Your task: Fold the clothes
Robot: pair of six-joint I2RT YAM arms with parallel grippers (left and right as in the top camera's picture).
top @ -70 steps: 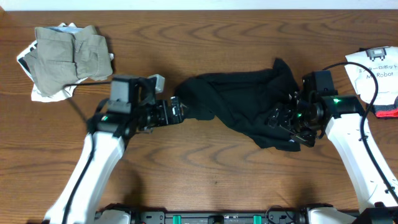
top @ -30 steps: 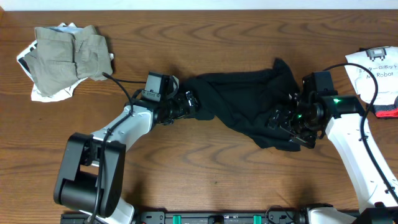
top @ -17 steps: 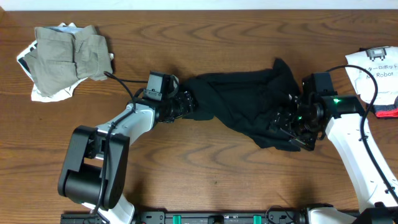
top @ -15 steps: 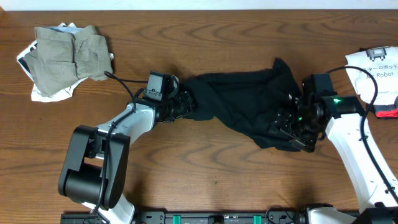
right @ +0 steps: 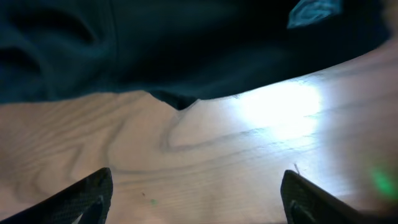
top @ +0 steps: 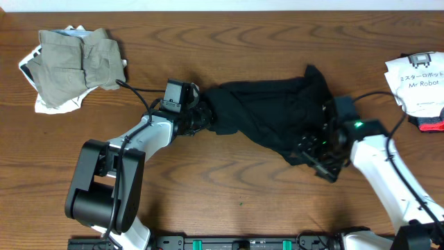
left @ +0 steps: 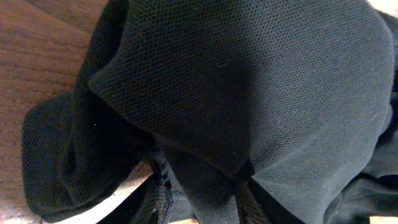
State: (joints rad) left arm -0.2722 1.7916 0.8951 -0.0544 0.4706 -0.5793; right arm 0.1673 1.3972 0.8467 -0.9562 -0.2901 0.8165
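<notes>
The black shirt [top: 267, 114] lay crumpled, long axis left to right. Whether the left tool [top: 205, 119] gripped it was unclear; the right tool [right: 194, 190] stood wide.

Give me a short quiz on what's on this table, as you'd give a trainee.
1. True or false: the crumpled black fabric shirt lies near the middle of the brown wooden table.
2. In its wrist view, the right gripper is: A open over bare wood; B shut on cloth; C open over paper.
3. Which garment lies at the table's far left corner?

Key: 1 true. 2 A. 3 the folded khaki-grey fabric garment.
</notes>
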